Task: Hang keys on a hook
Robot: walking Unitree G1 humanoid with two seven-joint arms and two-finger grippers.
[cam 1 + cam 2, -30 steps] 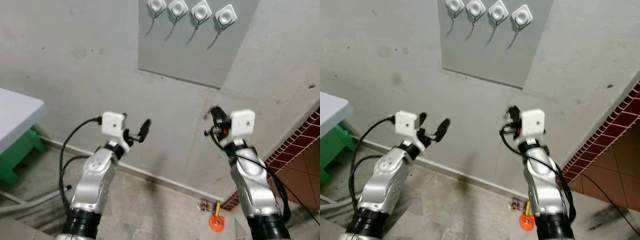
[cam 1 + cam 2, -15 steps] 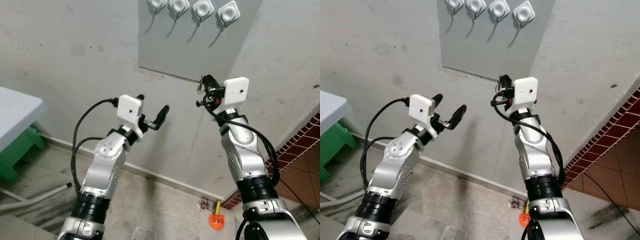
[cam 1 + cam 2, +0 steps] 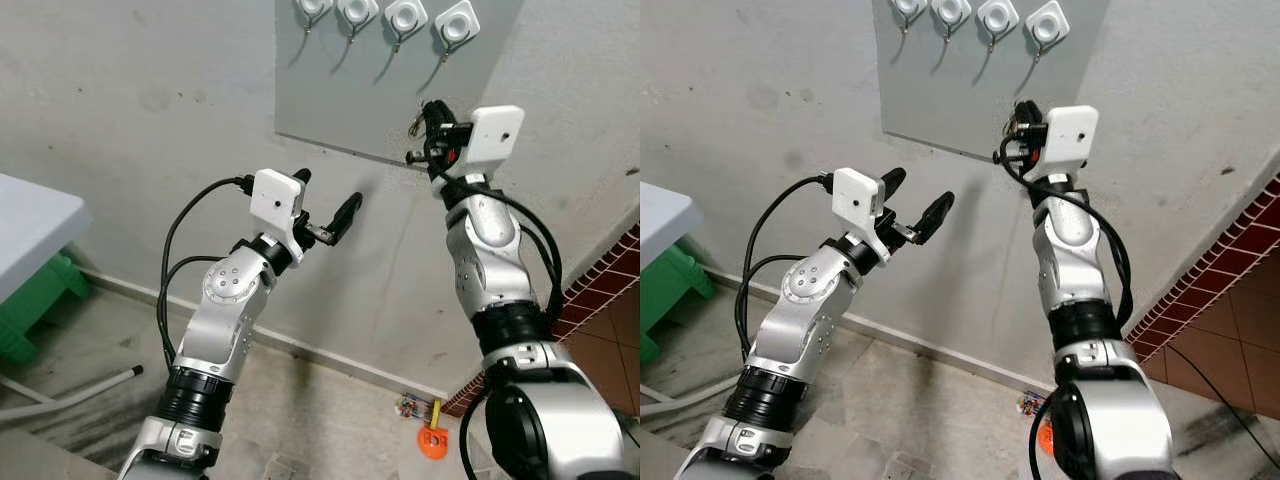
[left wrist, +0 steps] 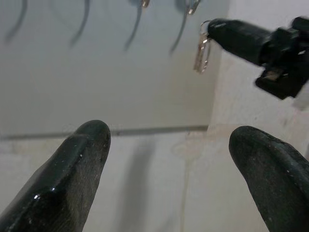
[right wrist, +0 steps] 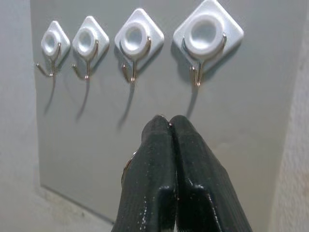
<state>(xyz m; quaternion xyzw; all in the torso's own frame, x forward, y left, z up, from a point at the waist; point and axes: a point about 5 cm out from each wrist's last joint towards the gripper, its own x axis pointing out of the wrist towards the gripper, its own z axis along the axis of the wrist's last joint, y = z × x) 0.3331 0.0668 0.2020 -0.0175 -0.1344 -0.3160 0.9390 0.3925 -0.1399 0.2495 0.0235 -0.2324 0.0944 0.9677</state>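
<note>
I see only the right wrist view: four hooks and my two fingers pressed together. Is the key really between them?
Observer: Yes. In the left wrist view the keys hang on a ring from the tip of the right gripper.
Operator: How does the gripper stand against the hooks?
Observer: In the left eye view it sits below the rightmost hook, at the lower right corner of the grey panel.
Operator: And the left arm?
Observer: The left gripper is raised before the wall below the panel, fingers open, holding nothing.
</note>
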